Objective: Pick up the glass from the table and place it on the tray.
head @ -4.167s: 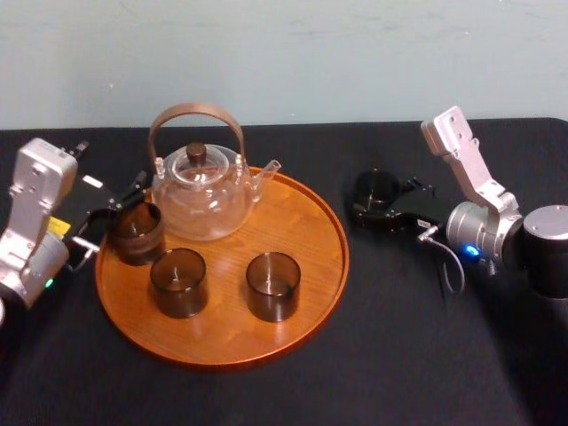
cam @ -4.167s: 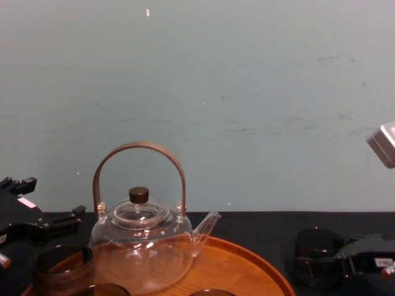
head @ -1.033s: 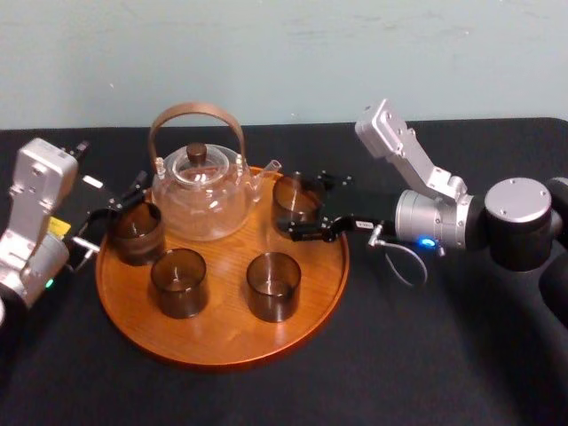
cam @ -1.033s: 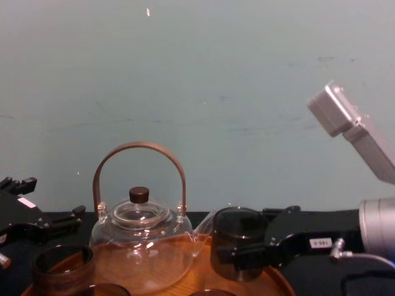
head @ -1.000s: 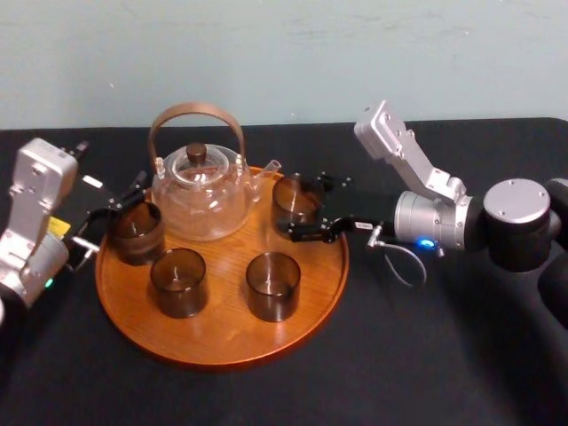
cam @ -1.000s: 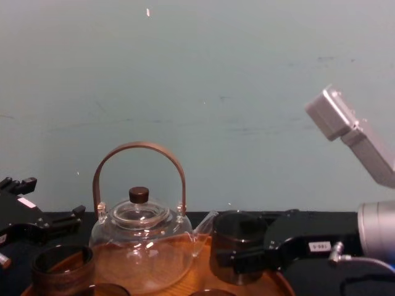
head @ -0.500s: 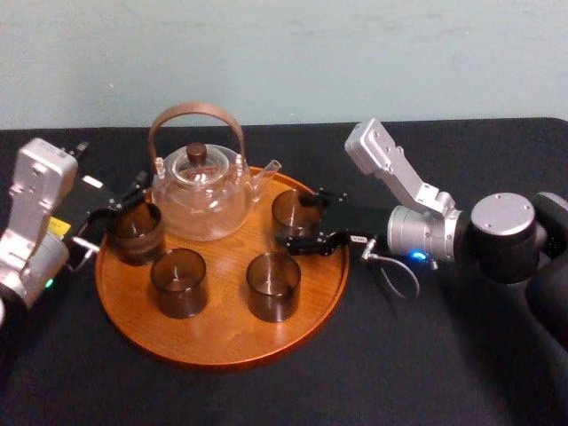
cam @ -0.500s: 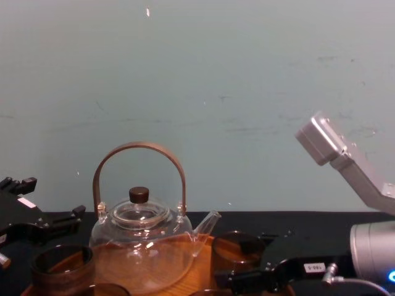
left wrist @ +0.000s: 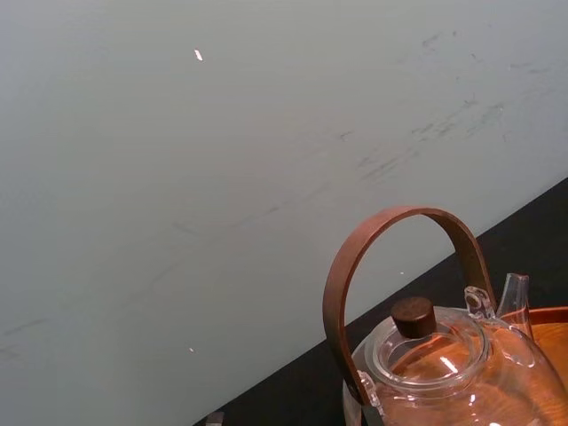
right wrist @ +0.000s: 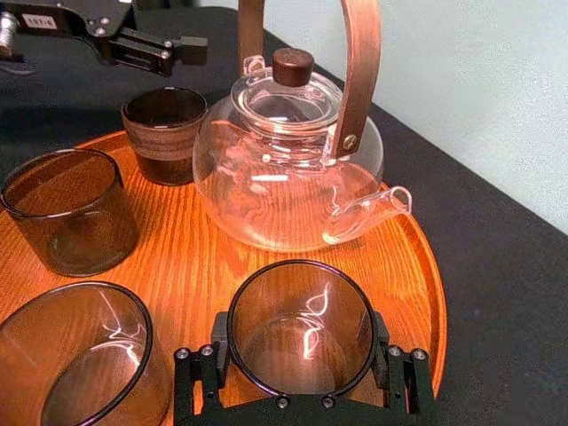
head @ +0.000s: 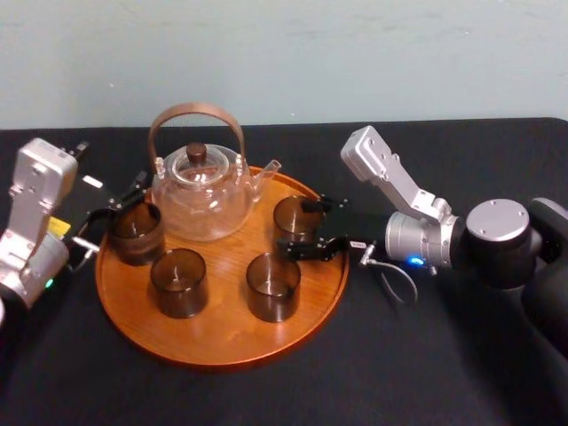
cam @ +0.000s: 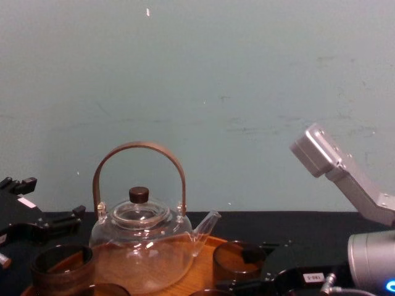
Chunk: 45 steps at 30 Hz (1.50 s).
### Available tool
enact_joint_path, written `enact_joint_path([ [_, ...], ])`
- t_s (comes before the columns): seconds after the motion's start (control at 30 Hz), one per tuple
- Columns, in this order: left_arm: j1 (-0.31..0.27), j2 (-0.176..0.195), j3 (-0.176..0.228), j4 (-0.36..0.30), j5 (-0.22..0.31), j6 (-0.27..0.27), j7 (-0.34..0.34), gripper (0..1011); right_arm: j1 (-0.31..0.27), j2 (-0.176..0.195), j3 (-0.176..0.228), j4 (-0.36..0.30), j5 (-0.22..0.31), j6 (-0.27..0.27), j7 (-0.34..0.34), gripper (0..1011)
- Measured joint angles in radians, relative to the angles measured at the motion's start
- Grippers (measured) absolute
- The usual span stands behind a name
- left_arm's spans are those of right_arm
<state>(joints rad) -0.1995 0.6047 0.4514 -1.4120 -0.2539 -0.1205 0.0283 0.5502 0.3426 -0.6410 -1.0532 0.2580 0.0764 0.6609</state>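
Though its white label (head: 358, 242) is unreadable, right gripper (head: 295, 227) is clasping glass (head: 295, 213), since lowered onto tray (head: 222, 333) at two o'clock; left gripper (head: 111, 217) idling, spread.

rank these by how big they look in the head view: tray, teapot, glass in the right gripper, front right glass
1. tray
2. teapot
3. Tie: the held glass in the right gripper and the front right glass look about the same, so I won't rank them.

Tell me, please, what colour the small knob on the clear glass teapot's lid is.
Dark brown; the small round knob shows best in the right wrist view.
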Motion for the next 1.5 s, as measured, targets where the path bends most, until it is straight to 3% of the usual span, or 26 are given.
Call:
enact_joint_path([
  [0.37, 0.0, 0.0, 0.0, 0.0, 0.0, 0.0, 0.0, 1001, -0.001, 0.0, 0.0, -0.001, 0.0, 0.001, 0.001, 908],
  [0.53, 0.0, 0.0, 0.0, 0.0, 0.0, 0.0, 0.0, 1001, 0.0, 0.0, 0.001, 0.0, 0.001, 0.001, 0.002, 1003],
  [1.17, 0.0, 0.0, 0.0, 0.0, 0.0, 0.0, 0.0, 1001, 0.001, 0.0, 0.001, 0.001, 0.003, 0.001, 0.005, 1003],
  [1.5, 0.0, 0.0, 0.0, 0.0, 0.0, 0.0, 0.0, 1001, -0.045, 0.059, 0.036, -0.084, 0.045, 0.014, 0.025, 1002],
])
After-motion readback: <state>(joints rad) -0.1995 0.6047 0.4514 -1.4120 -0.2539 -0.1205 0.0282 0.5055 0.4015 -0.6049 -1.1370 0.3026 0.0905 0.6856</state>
